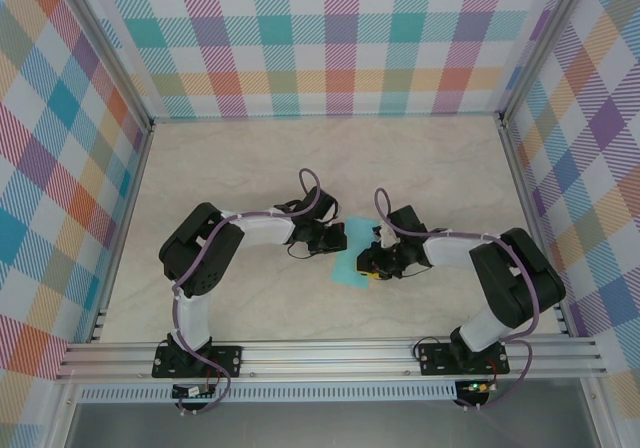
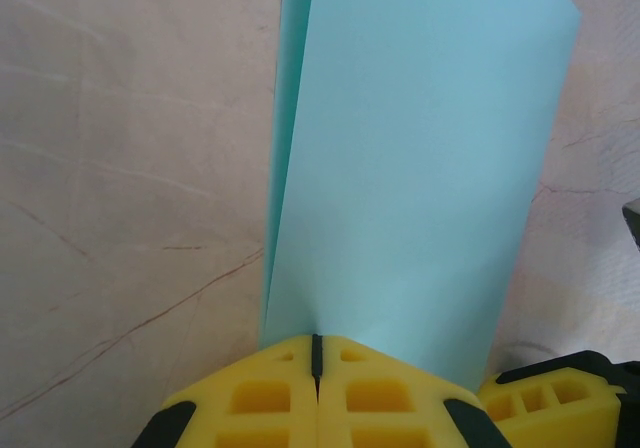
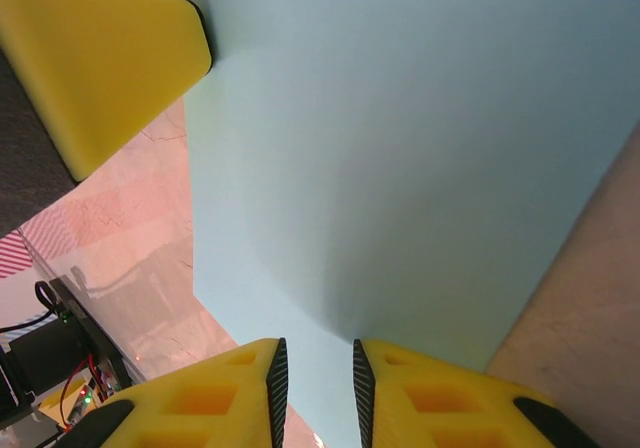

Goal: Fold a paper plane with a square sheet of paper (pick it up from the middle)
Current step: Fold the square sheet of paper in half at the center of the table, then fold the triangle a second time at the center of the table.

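**Folded teal sheet pinched between two facing grippers at mid-table**

The square sheet of paper (image 1: 352,258) lies at the middle of the table (image 1: 250,168), between the two wrists. It is plain turquoise and doubled over. From above it reads as a narrow strip whose long axis runs from the far side toward the arm bases, leaning slightly. In the left wrist view two layers show along its left edge, and it stretches straight away from the fingers.

The left gripper (image 2: 316,353) is closed tight, its yellow fingers meeting at a thin seam, and the sheet comes out of that seam, so it is clamped there. The right gripper (image 3: 315,388) faces it from the other side. Its fingers stand a narrow slit apart with the sheet's edge running into the gap; I cannot tell whether the pads touch the paper.

The left arm (image 1: 200,258) rises from its base, bends at the elbow and reaches right toward the centre. The right arm (image 1: 515,273) mirrors it, its forearm reaching left. A purple cable (image 1: 310,180) loops over the left wrist.
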